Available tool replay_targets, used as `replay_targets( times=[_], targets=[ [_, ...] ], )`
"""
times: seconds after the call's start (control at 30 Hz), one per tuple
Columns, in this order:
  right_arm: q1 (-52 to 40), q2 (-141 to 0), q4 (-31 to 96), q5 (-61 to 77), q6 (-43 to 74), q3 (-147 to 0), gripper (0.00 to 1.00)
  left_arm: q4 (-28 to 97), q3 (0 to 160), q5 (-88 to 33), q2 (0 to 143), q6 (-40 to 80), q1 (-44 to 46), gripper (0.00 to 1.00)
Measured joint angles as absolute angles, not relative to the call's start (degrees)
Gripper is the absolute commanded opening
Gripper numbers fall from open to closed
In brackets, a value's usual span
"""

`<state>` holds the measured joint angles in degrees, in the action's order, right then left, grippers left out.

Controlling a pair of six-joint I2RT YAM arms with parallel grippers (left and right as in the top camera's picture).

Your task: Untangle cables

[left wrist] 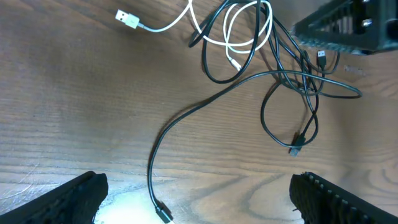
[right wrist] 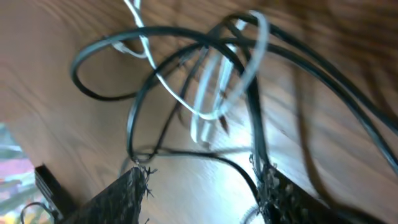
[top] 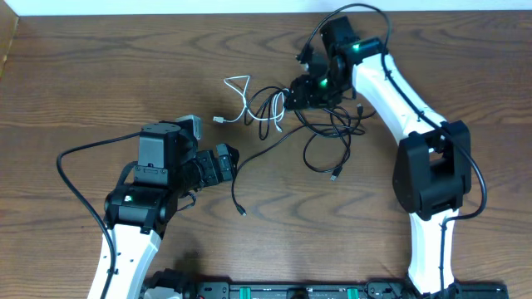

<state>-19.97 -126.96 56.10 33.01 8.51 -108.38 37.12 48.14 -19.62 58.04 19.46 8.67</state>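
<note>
Left jaws stood spread and empty, a black plug end (left wrist: 163, 213) lying just ahead between them. Right jaws stood spread astride the tangled cables (top: 273, 106) on the worktop (top: 100, 75). These looked light and limp; best gripped beside a plug.

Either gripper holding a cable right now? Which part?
Neither: left gripper is open near a black cable's plug end; right gripper is open over the tangle, nothing clamped.
</note>
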Motion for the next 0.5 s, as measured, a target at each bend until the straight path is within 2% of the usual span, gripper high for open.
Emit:
replay_targets(
  times=[0.23,0.5],
  targets=[
    [-21.8,-126.9,47.0,36.1,8.5,-103.2,0.54,37.1,48.1,-19.6,58.0,19.5,8.7,0.98],
    [-22.4,-126.9,36.5,36.7,8.7,-96.9,0.45,37.1,48.1,-19.6,58.0,19.5,8.7,0.98]
  ],
)
